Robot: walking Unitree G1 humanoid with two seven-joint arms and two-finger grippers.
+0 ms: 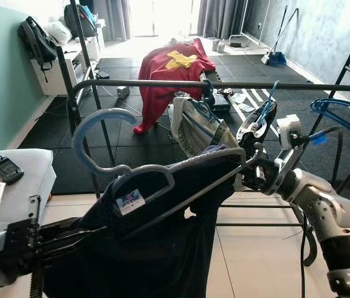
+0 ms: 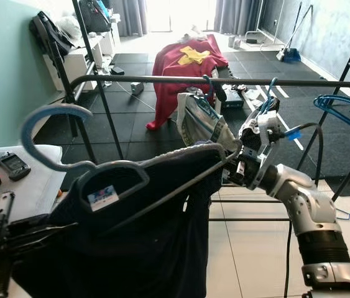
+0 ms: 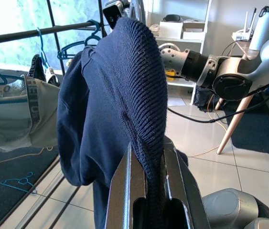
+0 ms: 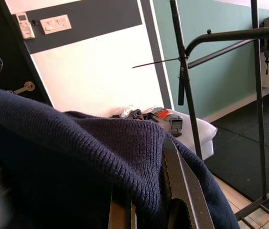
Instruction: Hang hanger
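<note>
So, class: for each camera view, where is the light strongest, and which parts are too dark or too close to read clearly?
Left and right eye views: daylight blows out the window behind the rail; the navy sweater is nearly featureless black. Left wrist view: bright backlight behind the rail, left gripper fingers soft. Right wrist view: evenly lit wall, right gripper blurred.

A navy ribbed-knit sweater [image 1: 162, 242] drapes a grey hanger [image 1: 138, 181] with a pale blue hook and a white label printed in blue and red. Beyond it runs a black clothes rail [image 1: 224, 85], carrying a white garment [image 1: 198, 127] with dark lettering and bright blue hangers [image 1: 342, 112]. Behind the rail, a red cloth [image 1: 168, 74] bears a yellow patch on black floor mats.
</note>
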